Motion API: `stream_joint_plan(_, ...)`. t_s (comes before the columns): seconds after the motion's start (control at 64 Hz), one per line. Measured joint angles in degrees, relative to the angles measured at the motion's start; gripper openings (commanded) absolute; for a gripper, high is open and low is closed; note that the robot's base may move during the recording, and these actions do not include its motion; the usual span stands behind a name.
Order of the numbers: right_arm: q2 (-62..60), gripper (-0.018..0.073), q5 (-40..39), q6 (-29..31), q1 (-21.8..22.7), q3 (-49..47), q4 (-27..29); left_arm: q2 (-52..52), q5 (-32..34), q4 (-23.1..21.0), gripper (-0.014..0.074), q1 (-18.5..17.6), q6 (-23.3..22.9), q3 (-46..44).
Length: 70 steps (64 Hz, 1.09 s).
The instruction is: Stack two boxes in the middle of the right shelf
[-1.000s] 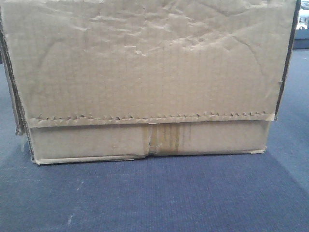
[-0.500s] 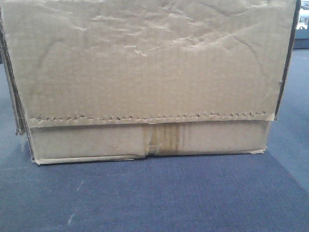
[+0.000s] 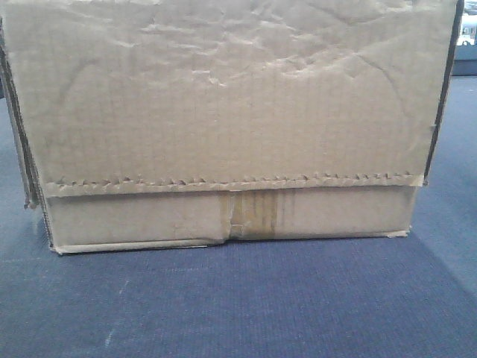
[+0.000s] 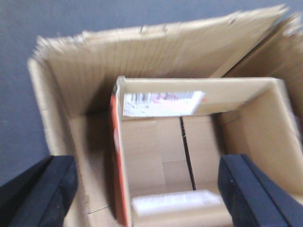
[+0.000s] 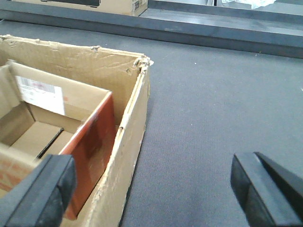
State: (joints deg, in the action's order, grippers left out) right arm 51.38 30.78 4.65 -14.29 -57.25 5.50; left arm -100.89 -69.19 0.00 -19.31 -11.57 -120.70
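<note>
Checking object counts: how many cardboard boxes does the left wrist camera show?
2: a large open carton on the grey floor, and a smaller red-sided box inside it; others may be hidden.

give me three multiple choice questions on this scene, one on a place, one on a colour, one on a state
1. Where is the small box?
A inside the big carton
B on a table
C in a blue bin

2. What colour is its outer side?
A green
B white
C orange-red

3. How is the left gripper?
A shut on a flap
B open, holding nothing
C shut on a label

Answers:
1 A, the left wrist view shows the carton's walls around the small box.
2 C, the right wrist view shows that side orange-red.
3 B, its fingers stand wide apart and grip nothing.
</note>
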Motion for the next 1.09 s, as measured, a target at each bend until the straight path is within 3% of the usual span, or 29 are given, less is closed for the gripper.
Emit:
stream_joint_plan(0.172, 0.13, 0.0559, 4.05, 0.0, 0.0, -3.16, 0.0, 5.41, -0.84, 6.5, 0.0488, 1.06, 0.0, 0.0)
stream_joint_plan(0.359, 4.72, 0.0559, 9.84, 0.0, 0.0, -11.53, 0.0, 9.43, -1.06, 5.31, 0.0487, 6.28, 2.12, 2.11)
stream_joint_plan(0.453, 8.75, 0.0559, 13.84, 0.0, 0.0, -15.55, 0.0, 10.74, -1.06, 4.96, 0.0487, 7.25, 2.8, 5.36)
stream_joint_plan(0.688, 20.13, 0.0559, 21.92, 0.0, 0.0, -23.22, 3.05, 11.91, -1.19, -1.47, 0.0487, 6.97, 3.43, 17.13)
stream_joint_plan(0.938, 26.2, 0.0559, 23.54, 0.44, -0.63, -23.61, 3.88, 11.33, -0.72, -2.0, 0.0487, 2.38, 3.54, 27.14)
stream_joint_plan(1.094, 30.28, 0.0559, 23.54, 0.79, -2.06, -23.74, 4.1, 8.86, 0.43, -2.47, 0.0486, 1.66, 3.54, 29.05)
